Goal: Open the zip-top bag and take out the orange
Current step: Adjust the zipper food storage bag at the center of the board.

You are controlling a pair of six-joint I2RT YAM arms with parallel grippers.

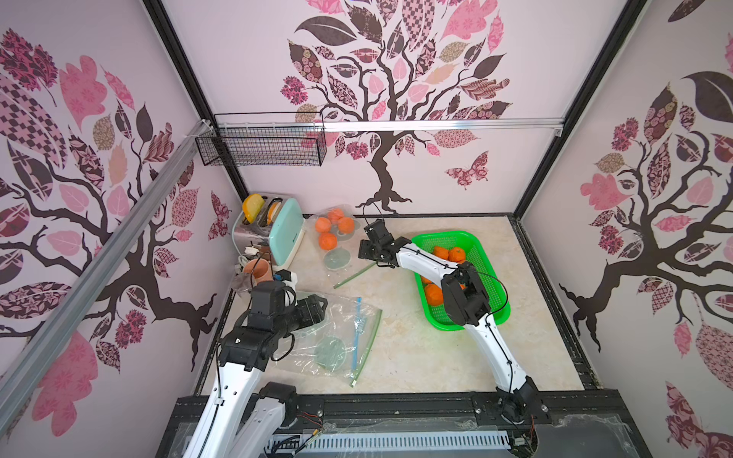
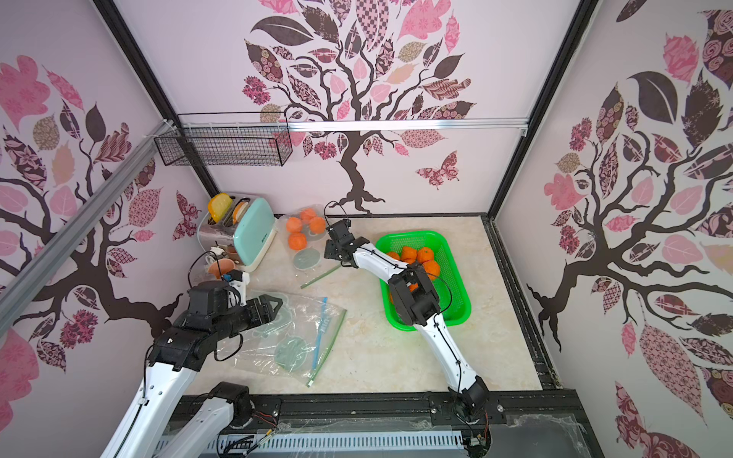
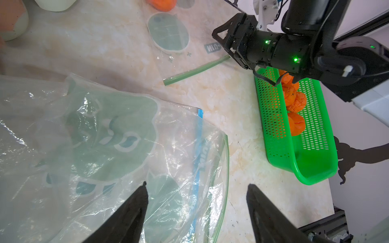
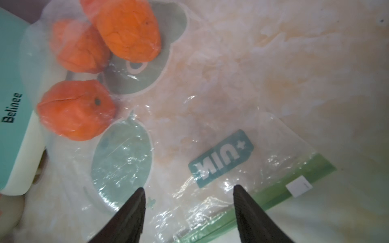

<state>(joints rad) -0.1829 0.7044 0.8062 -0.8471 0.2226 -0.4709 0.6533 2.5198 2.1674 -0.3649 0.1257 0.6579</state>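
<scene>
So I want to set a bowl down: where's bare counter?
Bare: between the empty bag and the basket, up to the front rail; also right of the basket. Crowded: far left, around the toaster and orange bag.

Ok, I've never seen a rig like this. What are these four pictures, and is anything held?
This robot's white left arm and right arm stand at the near edge of a marbled table. Two pictures look down from overhead; two come from a camera on each wrist. On the table: a mint-green toaster, a green perforated plastic basket of loose oranges, an empty clear zip-top bag under the left jaws, and a second clear zip-top bag holding more oranges under the right jaws. Both pairs of jaws stand open; nothing is held.
</scene>
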